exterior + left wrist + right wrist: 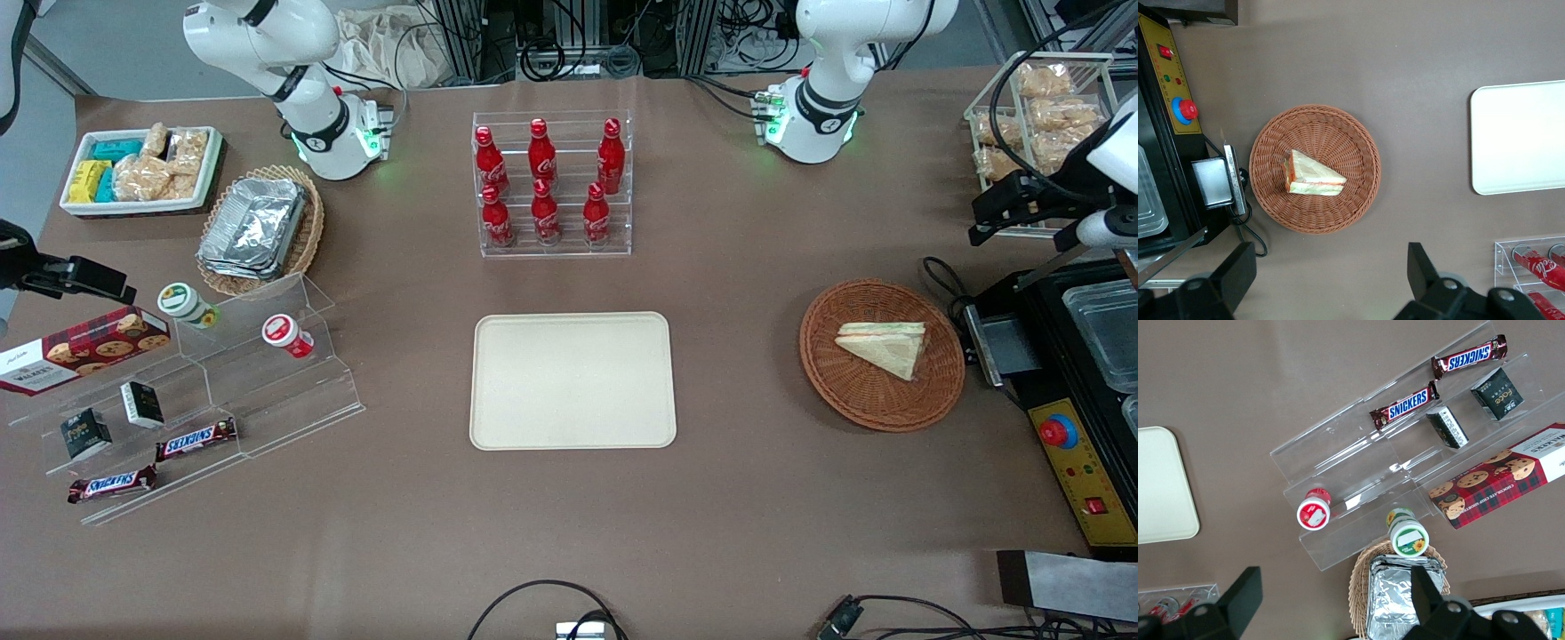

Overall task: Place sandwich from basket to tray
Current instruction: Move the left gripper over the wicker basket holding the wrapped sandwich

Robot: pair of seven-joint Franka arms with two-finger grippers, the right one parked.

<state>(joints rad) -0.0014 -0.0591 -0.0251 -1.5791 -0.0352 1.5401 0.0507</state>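
Observation:
The sandwich [885,347] [1313,177], a pale bread wedge with orange, green and red layers at its cut edge, lies in the round reddish-brown wicker basket [853,400] [1358,133]. The cream rectangular tray [573,380] [1521,137] sits bare at the table's middle, sideways from the basket toward the parked arm's end. My left gripper [987,218] [1330,273] hangs high above the table, near the working arm's end. It is open, with nothing between its fingers [1238,267], and the basket beneath.
A black machine with a red button [1058,433] stands beside the basket at the working arm's end. A rack of red bottles [551,182] stands farther back than the tray. A clear stepped stand with snacks [196,391] and an oval basket of foil containers [258,231] lie toward the parked arm's end.

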